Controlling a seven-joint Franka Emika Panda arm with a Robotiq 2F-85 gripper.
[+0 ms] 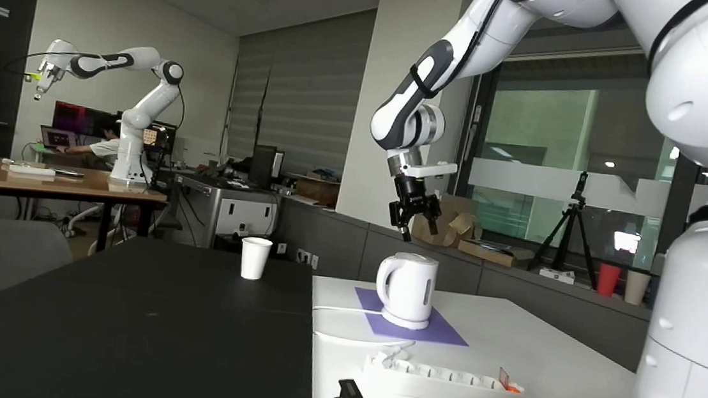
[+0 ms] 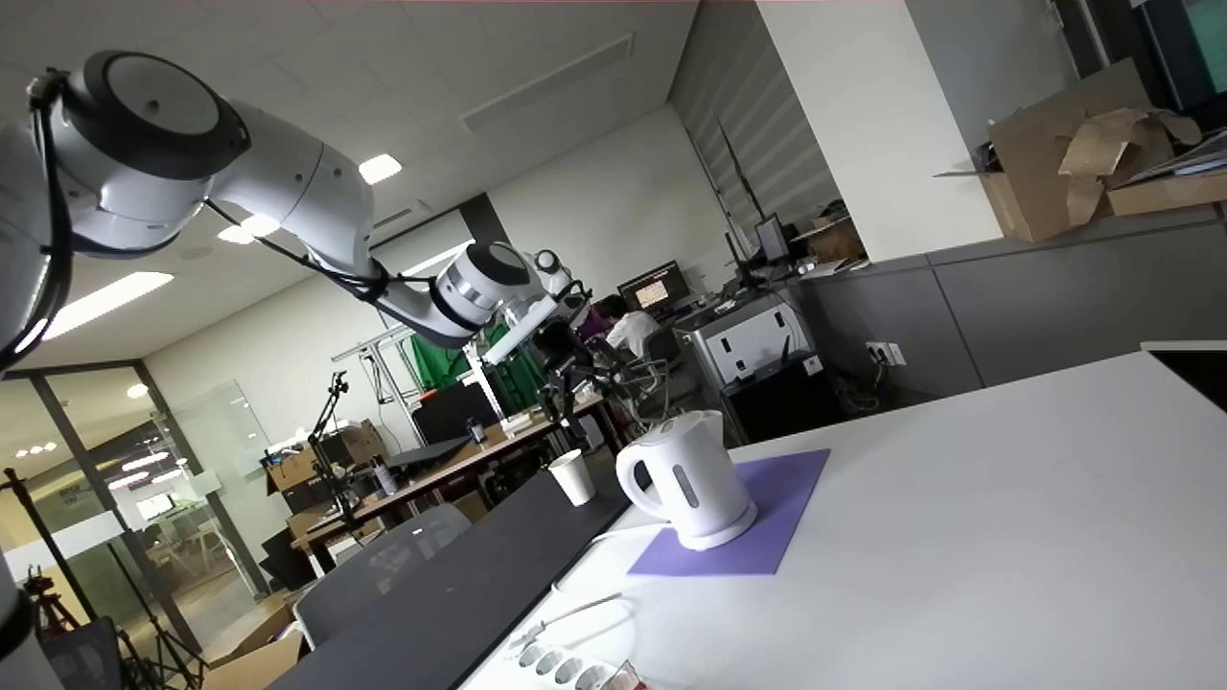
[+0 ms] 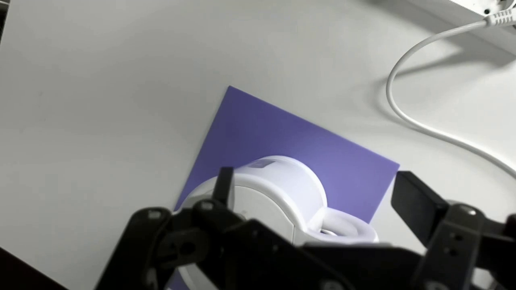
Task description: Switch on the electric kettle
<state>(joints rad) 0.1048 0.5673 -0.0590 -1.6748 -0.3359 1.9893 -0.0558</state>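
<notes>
Close in, in an exterior view, a long white plastic power strip (image 1: pixel 452 392) lies on the white tabletop (image 1: pixel 540 343), a thin white cord (image 3: pixel 389 86) curving away from it. Behind the strip, the white, rounded, jug-shaped electric kettle (image 1: pixel 409 287) stands upright on a flat purple sheet (image 3: pixel 282 125), its loop handle (image 1: pixel 381 279) towards the neighbouring black tabletop (image 1: pixel 191 300). Above the kettle, apart from it, hangs the black two-fingered pincer (image 1: pixel 418 229), its fingers spread wide. Beyond, a small, plain white, tapered cup (image 1: pixel 254 259) stands upright on the black tabletop. Much farther off, a white jointed robot arm (image 1: pixel 155 101) is mounted on a brown tabletop (image 1: pixel 73 186).
</notes>
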